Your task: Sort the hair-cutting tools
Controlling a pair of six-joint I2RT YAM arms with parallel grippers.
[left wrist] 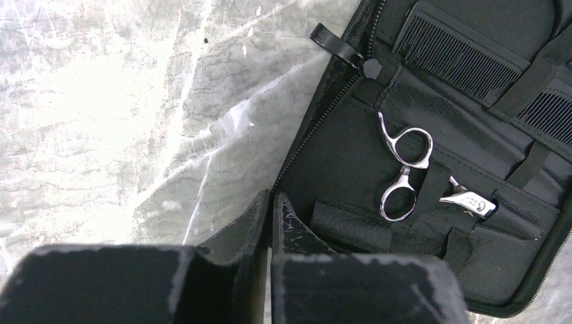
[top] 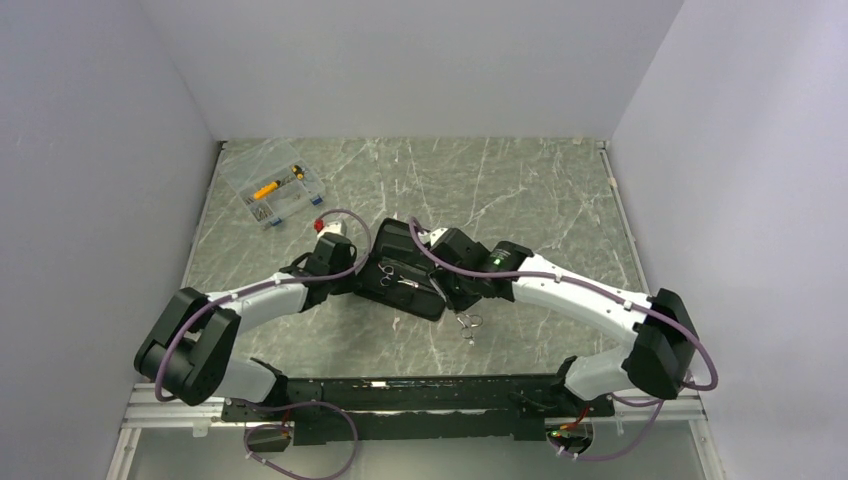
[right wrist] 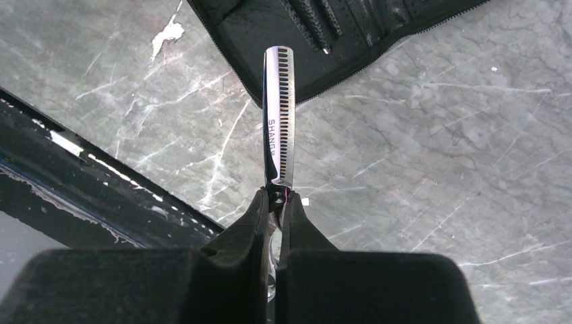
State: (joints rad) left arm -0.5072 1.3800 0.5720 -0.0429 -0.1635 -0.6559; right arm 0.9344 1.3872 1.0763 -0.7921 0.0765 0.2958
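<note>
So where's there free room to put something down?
Bare marble: the far right, between right arm and wall, and the strip behind the black case. Crowded: the middle, where both arms meet over the case; clear box far left.

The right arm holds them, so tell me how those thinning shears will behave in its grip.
The thinning shears look like stiff polished steel, so probably slippery in the right gripper. Pinched only near the pivot, with the long blade sticking out, they may swivel if nudged.
</note>
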